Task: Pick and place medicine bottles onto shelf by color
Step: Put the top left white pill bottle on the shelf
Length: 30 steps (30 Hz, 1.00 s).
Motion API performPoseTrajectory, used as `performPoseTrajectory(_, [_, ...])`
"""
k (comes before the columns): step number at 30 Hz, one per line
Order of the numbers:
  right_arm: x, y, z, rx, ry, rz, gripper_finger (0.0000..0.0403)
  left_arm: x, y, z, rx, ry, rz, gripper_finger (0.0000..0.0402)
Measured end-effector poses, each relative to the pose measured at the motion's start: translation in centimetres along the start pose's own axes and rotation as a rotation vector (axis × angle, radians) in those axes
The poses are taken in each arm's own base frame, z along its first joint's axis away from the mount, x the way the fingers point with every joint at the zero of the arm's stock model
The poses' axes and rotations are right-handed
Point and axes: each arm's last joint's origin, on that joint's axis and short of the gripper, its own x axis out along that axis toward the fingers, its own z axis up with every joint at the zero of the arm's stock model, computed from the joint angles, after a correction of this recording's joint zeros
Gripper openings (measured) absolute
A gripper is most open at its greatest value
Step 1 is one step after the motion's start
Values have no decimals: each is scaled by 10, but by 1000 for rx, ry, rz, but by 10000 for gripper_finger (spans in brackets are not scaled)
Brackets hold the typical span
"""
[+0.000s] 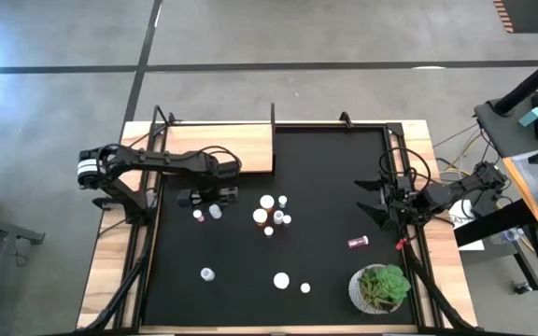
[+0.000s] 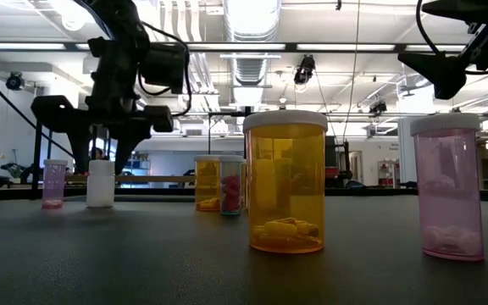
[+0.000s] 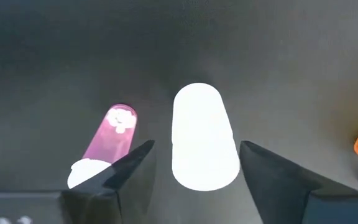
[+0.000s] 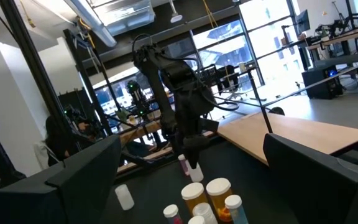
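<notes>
A white medicine bottle (image 3: 202, 143) stands upright on the black mat between the fingers of my left gripper (image 3: 196, 149), which is open and points down, with a gap on each side. A pink bottle (image 3: 110, 140) stands just outside one finger. In the low view the gripper (image 2: 104, 152) hangs over the white bottle (image 2: 101, 183) and the pink one (image 2: 53, 183). Several more bottles (image 1: 272, 215) cluster at mid-mat. The light-wood shelf (image 1: 218, 149) lies at the far left. My right gripper (image 1: 372, 198) waits open at the right edge, raised.
A dark red bottle (image 1: 358, 242) lies on its side toward the right. White-capped bottles (image 1: 207, 274) (image 1: 281, 280) stand near the front edge. A green plant in a white pot (image 1: 381, 287) sits at the near right corner. Bare mat lies between the clusters.
</notes>
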Motion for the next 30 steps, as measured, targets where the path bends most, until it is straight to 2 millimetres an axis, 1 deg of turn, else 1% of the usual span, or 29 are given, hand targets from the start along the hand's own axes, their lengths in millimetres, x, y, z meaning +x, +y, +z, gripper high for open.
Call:
performPoseTrajectory(7, [0,0,0,0,0,0,384,1,0,-2,15,3,2,136])
performPoseTrajectory(9, [0,0,0,0,0,0,384,1,0,-2,14,5,2,122])
performPoseTrajectory(12, [0,0,0,0,0,0,384,0,0,-2,16,7,-2,120])
performPoseTrajectory(17, [0,0,0,0,0,0,384,-8,0,-1,7,-4,-7,138])
performPoseTrajectory(21, [0,0,0,0,0,0,384,-17,-1,3,-6,-32,-37,131])
performPoseTrajectory(25, [0,0,0,0,0,0,384,-33,-3,10,-8,-81,-50,123])
performPoseTrajectory(30, [0,0,0,0,0,0,384,-61,-4,26,-54,-186,-39,122])
